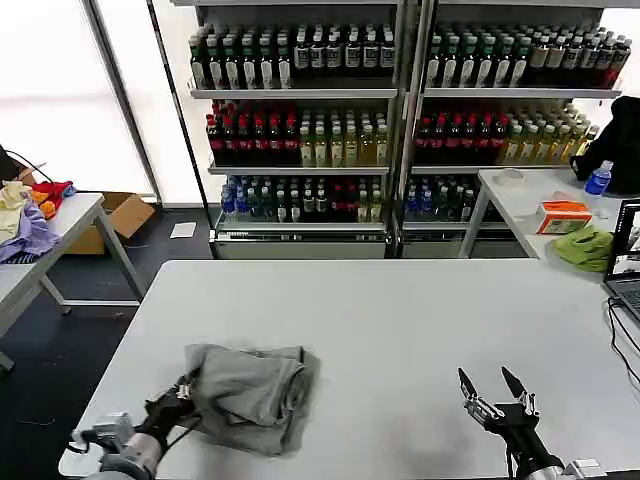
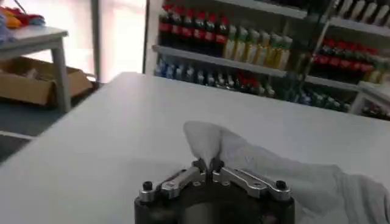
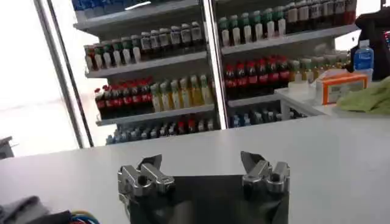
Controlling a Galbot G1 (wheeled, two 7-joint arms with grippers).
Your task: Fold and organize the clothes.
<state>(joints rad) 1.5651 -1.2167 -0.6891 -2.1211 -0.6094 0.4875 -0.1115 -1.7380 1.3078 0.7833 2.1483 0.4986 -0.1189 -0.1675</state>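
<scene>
A light grey shirt lies bunched in a loose bundle on the white table, near its front left. My left gripper is at the bundle's left edge, shut on a fold of the cloth. In the left wrist view the grey shirt rises in a pinched peak between the closed fingers of that gripper. My right gripper hovers over the table's front right, open, nothing between its fingers. The right wrist view shows this gripper spread wide above bare tabletop.
Shelves of bottled drinks stand behind the table. A side table at the left holds lilac, red and yellow garments. At the right another table carries a green cloth, an orange box and a laptop.
</scene>
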